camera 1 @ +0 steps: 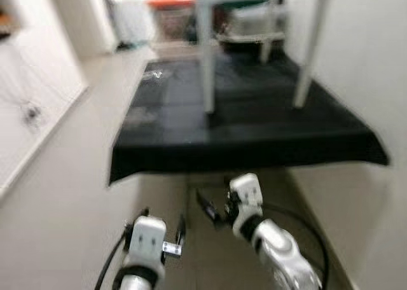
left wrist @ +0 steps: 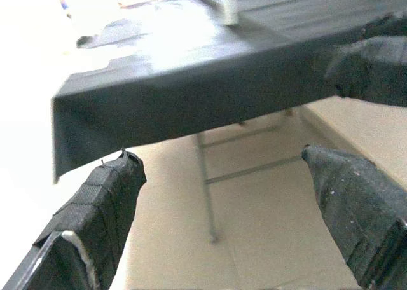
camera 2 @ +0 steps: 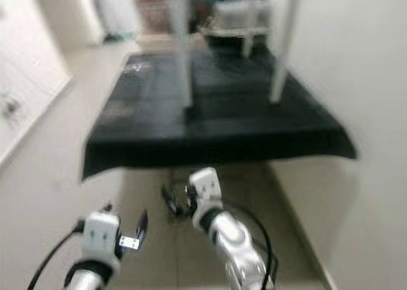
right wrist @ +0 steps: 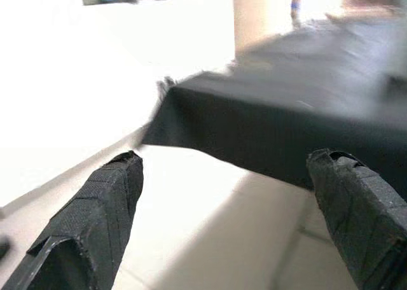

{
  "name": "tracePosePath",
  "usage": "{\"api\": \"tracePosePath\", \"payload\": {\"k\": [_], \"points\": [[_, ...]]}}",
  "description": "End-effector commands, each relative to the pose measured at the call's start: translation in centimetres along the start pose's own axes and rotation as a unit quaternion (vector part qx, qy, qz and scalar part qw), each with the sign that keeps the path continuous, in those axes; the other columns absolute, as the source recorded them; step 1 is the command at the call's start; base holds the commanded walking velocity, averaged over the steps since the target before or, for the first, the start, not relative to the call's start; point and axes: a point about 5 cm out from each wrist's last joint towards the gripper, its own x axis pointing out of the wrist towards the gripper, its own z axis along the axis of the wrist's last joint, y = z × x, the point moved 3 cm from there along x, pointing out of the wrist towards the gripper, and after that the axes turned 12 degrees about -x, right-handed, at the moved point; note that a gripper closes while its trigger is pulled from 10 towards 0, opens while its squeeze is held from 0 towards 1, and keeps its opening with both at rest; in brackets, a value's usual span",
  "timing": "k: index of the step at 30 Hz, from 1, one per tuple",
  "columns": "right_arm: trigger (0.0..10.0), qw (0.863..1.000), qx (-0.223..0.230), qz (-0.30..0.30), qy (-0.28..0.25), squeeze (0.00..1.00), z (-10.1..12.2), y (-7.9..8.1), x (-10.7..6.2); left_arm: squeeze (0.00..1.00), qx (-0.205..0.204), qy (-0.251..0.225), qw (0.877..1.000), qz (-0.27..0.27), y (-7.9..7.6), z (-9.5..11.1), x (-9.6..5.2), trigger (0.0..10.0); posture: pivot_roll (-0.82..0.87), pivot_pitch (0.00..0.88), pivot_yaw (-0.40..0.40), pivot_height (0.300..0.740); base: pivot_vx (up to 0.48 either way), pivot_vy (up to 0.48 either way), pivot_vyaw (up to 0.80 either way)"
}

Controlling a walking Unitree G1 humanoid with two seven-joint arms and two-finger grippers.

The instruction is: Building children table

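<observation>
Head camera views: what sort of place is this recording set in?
Probably a narrow room or hallway in a home, used as a work area. A small white table stands on a black-covered worktable, beige floor tiles run beside it, and storage boxes sit blurred behind.

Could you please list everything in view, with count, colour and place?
White table: one, white, standing on the black cloth with two near legs plainly visible.
Black cloth: one, black, draped over a low surface ahead of the robot, its front edge hanging down.
Clutter behind the table: count unclear, one reddish blur, too blurred to identify.
Floor: beige, around and under the cloth.
Left end effector: one, black fingers, open, low in front of the cloth edge.
Right end effector: one, black fingers, open, low in front of the cloth edge.
</observation>
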Motion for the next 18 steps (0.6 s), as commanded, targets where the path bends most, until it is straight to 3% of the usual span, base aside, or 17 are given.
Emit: {"api": "tracePosePath", "payload": {"k": [1,18], "points": [[10.0,1.0,0.005,-0.003,0.004,0.0,-0.28,-0.09,-0.14,0.0,0.004,-0.002,1.0,-0.004,-0.13,0.21,0.29,10.0,-0.03,0.0,0.008,0.74,0.0,0.0,0.0],[10.0,1.0,0.012,-0.011,0.006,0.0,-0.17,-0.47,0.04,0.0,-0.002,-0.007,1.0,-0.008,-0.2,0.58,0.49,10.0,-0.03,0.0,0.005,0.74,0.0,0.0,-0.03]]}}
